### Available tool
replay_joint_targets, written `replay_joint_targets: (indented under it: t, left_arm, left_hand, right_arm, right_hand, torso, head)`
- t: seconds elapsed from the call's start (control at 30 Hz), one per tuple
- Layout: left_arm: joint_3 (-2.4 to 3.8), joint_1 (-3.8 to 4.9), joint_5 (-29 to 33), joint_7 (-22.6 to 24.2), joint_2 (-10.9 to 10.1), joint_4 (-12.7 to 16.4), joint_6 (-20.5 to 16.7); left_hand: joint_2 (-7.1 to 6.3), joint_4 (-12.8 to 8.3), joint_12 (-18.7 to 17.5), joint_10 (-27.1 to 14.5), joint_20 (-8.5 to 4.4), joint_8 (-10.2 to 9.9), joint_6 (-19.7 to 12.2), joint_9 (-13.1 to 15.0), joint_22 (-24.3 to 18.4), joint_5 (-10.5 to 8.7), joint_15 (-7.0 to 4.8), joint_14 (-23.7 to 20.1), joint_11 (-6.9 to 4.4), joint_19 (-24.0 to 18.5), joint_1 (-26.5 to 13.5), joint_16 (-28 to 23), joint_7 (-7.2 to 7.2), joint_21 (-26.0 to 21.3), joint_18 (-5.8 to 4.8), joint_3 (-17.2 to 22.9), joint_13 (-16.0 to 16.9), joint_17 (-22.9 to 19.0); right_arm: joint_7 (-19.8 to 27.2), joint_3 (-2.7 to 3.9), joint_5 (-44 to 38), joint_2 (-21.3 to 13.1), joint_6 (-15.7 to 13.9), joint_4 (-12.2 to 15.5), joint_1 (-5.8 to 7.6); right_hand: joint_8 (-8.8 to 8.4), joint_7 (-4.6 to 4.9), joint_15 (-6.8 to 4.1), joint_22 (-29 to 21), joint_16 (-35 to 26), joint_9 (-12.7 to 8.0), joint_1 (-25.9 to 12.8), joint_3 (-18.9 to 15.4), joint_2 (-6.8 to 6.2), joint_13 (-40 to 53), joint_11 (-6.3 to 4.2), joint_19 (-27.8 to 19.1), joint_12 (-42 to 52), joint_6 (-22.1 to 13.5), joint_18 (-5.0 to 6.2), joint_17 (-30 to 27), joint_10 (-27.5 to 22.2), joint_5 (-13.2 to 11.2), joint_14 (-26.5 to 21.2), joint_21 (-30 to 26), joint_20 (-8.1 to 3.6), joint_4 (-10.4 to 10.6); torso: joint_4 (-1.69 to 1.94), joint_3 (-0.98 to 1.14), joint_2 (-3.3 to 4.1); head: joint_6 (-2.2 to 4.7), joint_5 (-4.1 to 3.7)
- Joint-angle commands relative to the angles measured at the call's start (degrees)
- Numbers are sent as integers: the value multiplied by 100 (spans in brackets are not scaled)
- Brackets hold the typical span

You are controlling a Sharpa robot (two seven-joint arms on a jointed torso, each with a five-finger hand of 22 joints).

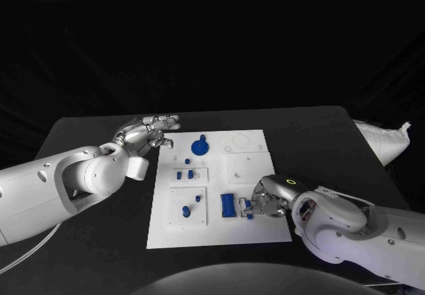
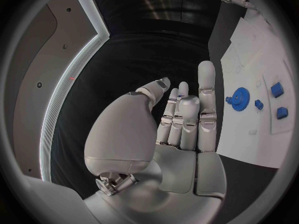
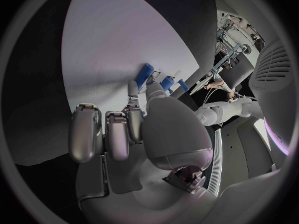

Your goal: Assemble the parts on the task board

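While the black table (image 1: 328, 132) carries the flat white rectangular task board (image 1: 252, 230), the silver left hand (image 1: 144, 133) hovers at its far left corner, fingers apart, holding nothing; the silver right hand (image 1: 264, 200) pinches a small blue plastic part (image 1: 249, 205) over the board's near right area.

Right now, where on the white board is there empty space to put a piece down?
The task board is bare along its near edge, below the blue block, and mostly bare at its far right corner beside the blue gear. It is crowded in the middle left, among the small blue pegs, and near the right hand.
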Motion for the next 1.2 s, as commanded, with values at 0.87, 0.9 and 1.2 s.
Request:
replay_joint_targets:
  t: [0.87, 0.9, 1.2]
  left_arm:
    - [1, -7, 21, -3, 13, -15, 130]
    - [1, -8, 21, -5, 14, -16, 132]
    - [0, -18, 21, -14, 16, -16, 138]
  left_hand:
    - [20, -21, 47, -47, 7, 9, -58, -3, -10, 16, 12, -50, -17, -50, -25, -9, -1, -24, 95, -20, 8, -17]
    - [20, -21, 47, -47, 7, 9, -58, -3, -10, 16, 12, -50, -17, -50, -25, -9, -1, -24, 95, -20, 8, -17]
    - [21, -22, 53, -54, 7, 10, -62, -4, -12, 16, 12, -53, -16, -51, -24, -10, 1, -25, 95, -21, 8, -23]
  right_arm:
    - [-24, -4, -80, -71, 133, 7, -15]
    - [-22, -3, -79, -75, 124, 9, -15]
    - [34, 1, 0, -88, -36, 11, -15]
  right_hand:
    - [-40, -18, -27, 1, 19, 28, 139, 110, 144, -187, -41, 47, -3, 6, -86, 991, 203, -176, 482, -8, -17, 44]
    - [-41, -17, -27, 5, 19, 30, 135, 116, 145, -188, -40, 48, -5, 7, -87, 992, 202, -185, 482, -6, -16, 47]
    - [-67, 14, -3, 5, 17, 61, -224, 114, 109, -175, -11, 48, 5, 8, -87, 991, 210, -255, 482, -10, 2, 319]
  torso:
    - [0, 0, 10]
    - [-2, 1, 10]
    - [-1, -4, 14]
  head:
    - [-68, -45]
    - [-68, -44]
    - [-27, -59]
